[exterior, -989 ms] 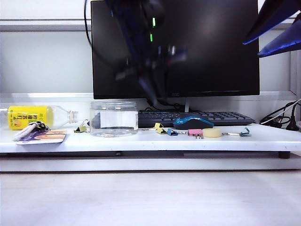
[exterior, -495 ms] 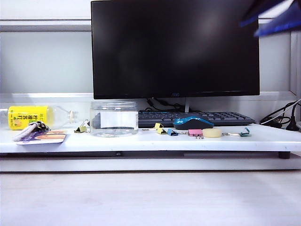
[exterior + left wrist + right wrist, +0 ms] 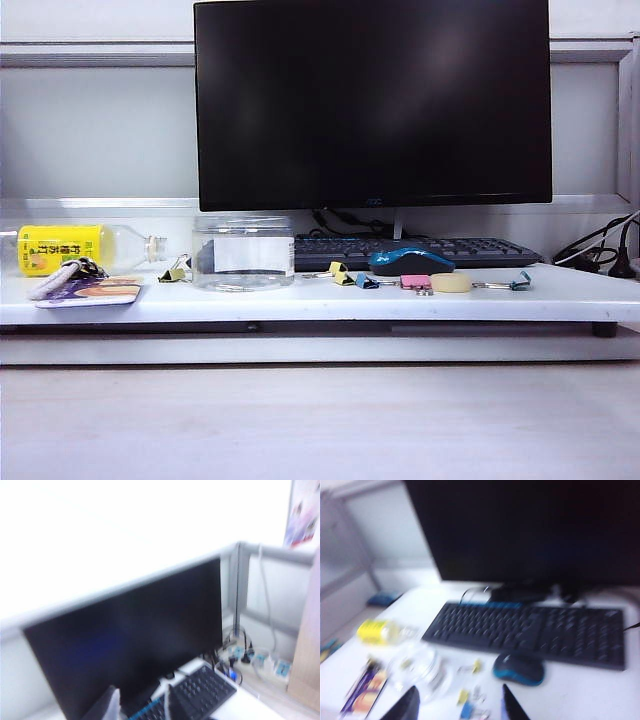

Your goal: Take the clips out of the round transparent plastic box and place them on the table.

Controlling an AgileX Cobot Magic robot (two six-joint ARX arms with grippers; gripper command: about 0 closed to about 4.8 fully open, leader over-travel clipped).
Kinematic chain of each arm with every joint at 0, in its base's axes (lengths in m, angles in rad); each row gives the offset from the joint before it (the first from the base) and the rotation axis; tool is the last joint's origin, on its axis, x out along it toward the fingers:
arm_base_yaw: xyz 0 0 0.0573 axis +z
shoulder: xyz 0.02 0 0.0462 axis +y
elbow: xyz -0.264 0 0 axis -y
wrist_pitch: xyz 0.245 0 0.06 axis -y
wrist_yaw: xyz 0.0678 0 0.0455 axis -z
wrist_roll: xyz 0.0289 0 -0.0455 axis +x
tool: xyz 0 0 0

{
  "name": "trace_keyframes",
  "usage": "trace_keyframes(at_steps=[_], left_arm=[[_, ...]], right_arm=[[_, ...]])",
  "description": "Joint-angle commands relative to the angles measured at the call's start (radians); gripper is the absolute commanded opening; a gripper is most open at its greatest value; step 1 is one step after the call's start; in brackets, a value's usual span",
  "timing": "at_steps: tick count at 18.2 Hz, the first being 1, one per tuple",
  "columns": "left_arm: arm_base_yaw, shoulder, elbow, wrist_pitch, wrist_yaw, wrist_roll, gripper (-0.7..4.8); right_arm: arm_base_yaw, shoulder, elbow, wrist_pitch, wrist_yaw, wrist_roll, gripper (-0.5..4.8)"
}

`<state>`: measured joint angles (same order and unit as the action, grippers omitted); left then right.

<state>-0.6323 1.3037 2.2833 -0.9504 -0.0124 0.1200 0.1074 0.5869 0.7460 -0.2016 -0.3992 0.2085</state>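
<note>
White table [image 3: 560, 292], both arms gone from exterior view, right claw [image 3: 460, 702] open

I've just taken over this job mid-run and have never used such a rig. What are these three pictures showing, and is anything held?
The machine has two arms, each ending in two fingers. The wide picture comes from a fixed camera facing the white table; neither arm shows in it. The two blurred pictures come from cameras on the wrists, looking out past each arm's fingers. The left fingers and the right fingers stand apart, high above the desk, and hold nothing. On the table stands the round clear box, with yellow clips lying on either side of it, a mouse and a keyboard.
</note>
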Motion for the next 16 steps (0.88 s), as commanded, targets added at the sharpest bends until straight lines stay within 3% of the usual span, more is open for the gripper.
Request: trace_keyframes(at_steps=[1, 5, 8, 16], left_arm=[[0.0, -0.112, -0.052, -0.017, -0.011, 0.03, 1.3], [0.0, -0.279, -0.182, -0.011, -0.015, 0.03, 1.3], [0.0, -0.428, -0.375, -0.004, -0.129, 0.037, 1.3], [0.0, -0.713, -0.803, 0.009, -0.229, 0.017, 1.3]], right_arm=[[-0.056, -0.071, 0.002, -0.004, 0.006, -0.041, 2.12], [-0.064, -0.106, 0.002, -0.087, 0.068, -0.142, 2.12], [-0.064, -0.108, -0.009, -0.1, 0.105, -0.161, 2.11], [-0.064, -0.116, -0.022, -0.192, 0.108, -0.214, 2.12]])
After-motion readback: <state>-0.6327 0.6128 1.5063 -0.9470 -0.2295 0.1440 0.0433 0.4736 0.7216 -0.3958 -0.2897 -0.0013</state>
